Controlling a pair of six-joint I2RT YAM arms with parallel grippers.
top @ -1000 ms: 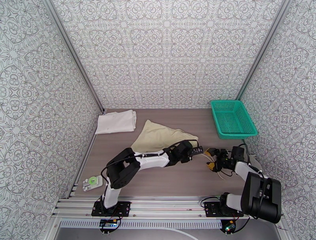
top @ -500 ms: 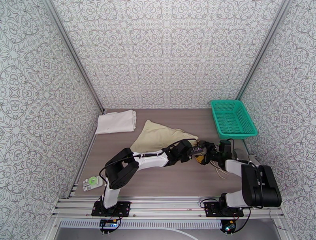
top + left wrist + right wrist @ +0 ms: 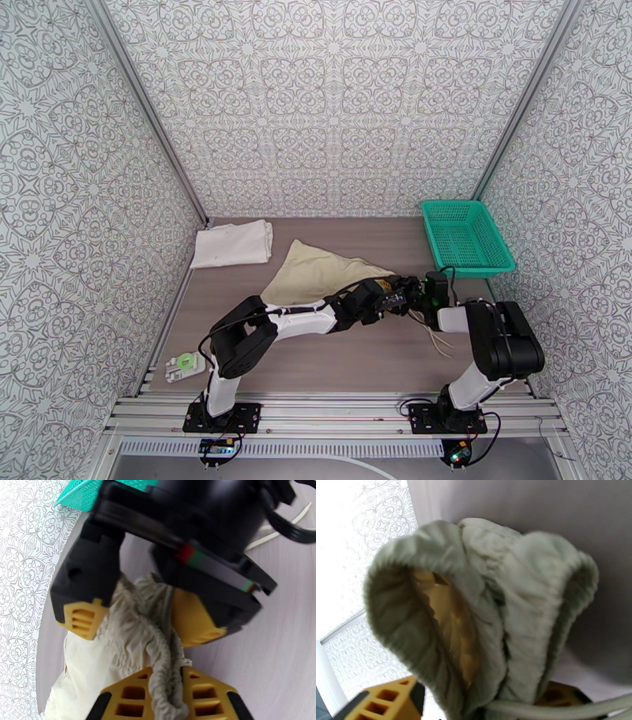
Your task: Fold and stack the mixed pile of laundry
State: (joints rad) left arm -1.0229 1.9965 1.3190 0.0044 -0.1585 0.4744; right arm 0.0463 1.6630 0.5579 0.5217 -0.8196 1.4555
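Your left gripper [image 3: 166, 681] is clamped on the gathered edge of the beige garment [image 3: 94, 669] at lower centre. Your right gripper [image 3: 138, 624] straddles that edge just above; I cannot tell if it grips.

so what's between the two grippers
The beige garment's gathered edge, in the left wrist view; the left gripper pinches it, the right gripper straddles it.

left arm [image 3: 300, 320] reaching right | left fingers [image 3: 130, 695] pinched together | right arm [image 3: 490, 343] bent inward | right fingers [image 3: 81, 618] apparently still apart

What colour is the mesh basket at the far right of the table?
The basket is teal; the top external view shows it best.
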